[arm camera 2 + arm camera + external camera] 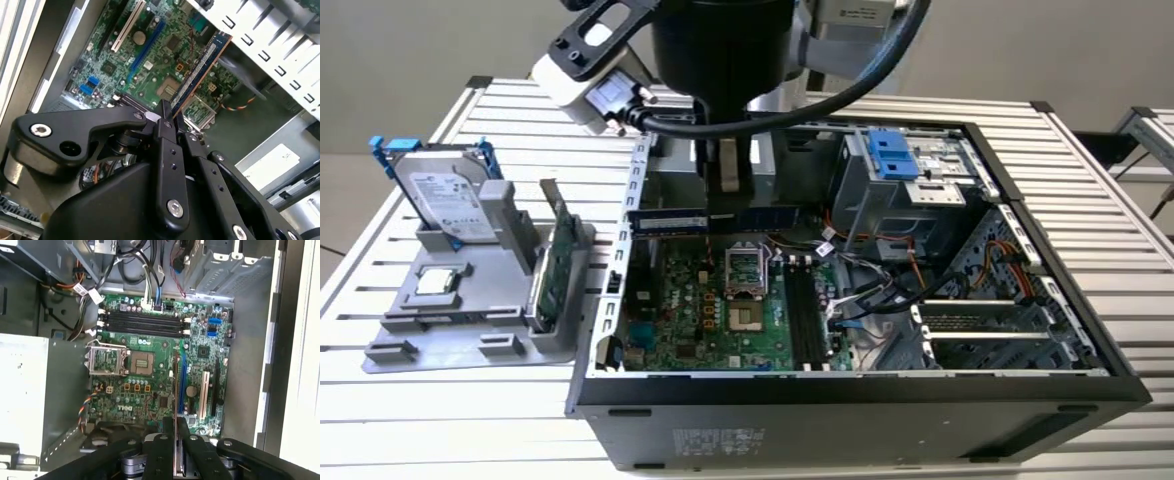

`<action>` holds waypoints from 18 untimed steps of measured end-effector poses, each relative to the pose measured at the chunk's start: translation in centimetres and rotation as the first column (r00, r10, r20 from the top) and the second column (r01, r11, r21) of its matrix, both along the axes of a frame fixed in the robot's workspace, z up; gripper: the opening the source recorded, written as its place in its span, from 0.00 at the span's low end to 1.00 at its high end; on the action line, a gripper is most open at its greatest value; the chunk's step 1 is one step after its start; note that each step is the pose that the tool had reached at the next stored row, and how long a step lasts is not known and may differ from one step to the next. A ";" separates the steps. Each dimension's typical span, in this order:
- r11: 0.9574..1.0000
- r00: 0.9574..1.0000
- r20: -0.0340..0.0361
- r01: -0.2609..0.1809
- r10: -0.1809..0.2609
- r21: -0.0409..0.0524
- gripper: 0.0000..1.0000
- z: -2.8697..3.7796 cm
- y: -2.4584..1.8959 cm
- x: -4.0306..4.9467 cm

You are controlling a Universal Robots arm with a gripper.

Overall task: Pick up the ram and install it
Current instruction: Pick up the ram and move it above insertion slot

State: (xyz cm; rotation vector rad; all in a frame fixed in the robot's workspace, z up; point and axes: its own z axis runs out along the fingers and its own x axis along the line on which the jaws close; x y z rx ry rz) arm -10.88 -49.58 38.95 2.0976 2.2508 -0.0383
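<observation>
The ram (201, 62) is pinched between the fingers (167, 440) of the gripper (176, 432), which are pressed against its two faces, as is seen in both wrist views. In the exterior view the stick is held level over the motherboard (720, 310) inside the open computer case (854, 400), apart from the black memory slots (142, 324). White labels are carried by the hard drive (443, 195) standing on the grey holder (467, 330). Their print cannot be made out.
</observation>
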 end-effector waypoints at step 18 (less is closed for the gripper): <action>1.000 1.000 -0.001 0.000 0.000 0.000 0.00 0.00 0.00 4.82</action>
